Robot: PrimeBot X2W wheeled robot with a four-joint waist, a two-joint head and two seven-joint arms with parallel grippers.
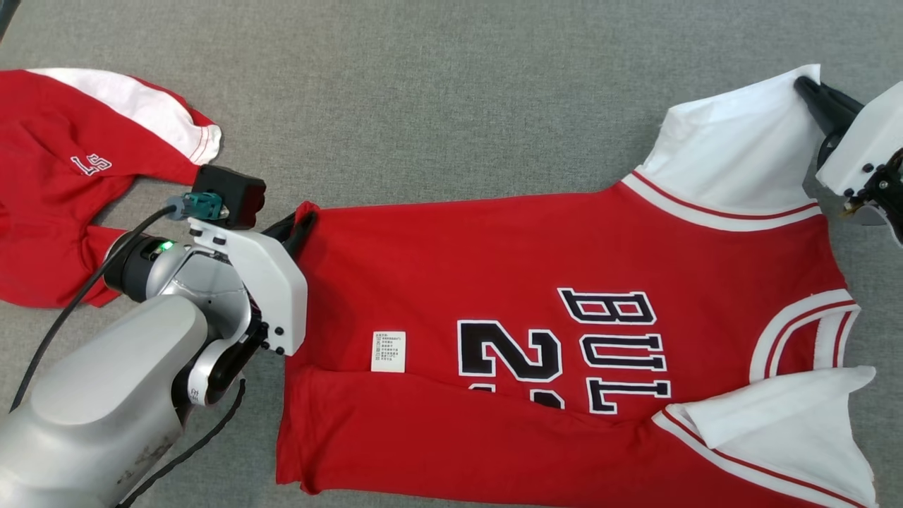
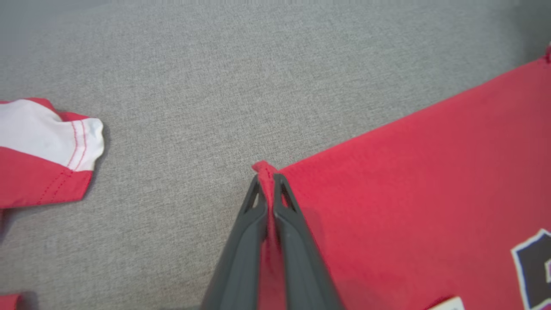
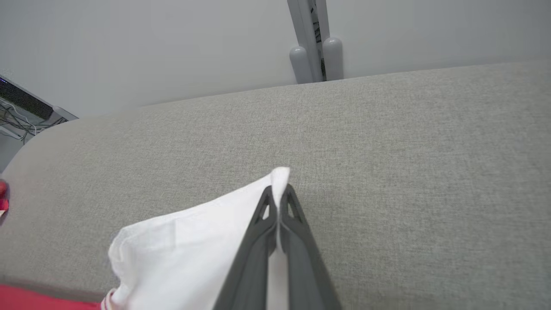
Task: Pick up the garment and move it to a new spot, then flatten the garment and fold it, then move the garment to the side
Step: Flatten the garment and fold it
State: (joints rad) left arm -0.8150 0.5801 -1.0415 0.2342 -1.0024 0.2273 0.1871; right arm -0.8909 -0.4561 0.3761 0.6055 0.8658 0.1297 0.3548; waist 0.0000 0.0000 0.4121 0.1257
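red basketball jersey [image 1: 536,268] spread on grey bench [image 1: 451,92], hem toward robot's left, white sleeves toward right. near long side folded over, white label [image 1: 389,351] showing. left end effector [image 2: 269,176] closed on red hem corner, cloth pinched between fingers. right end effector [image 3: 279,189] closed on tip of far white sleeve [image 1: 734,141], well short of bench far edge. second red-white garment [image 1: 63,204] crumpled at left, apart from jersey.

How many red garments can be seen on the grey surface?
2. The basketball jersey lies spread in the middle; a second red-and-white garment lies crumpled at the far left. Others may lie outside view.
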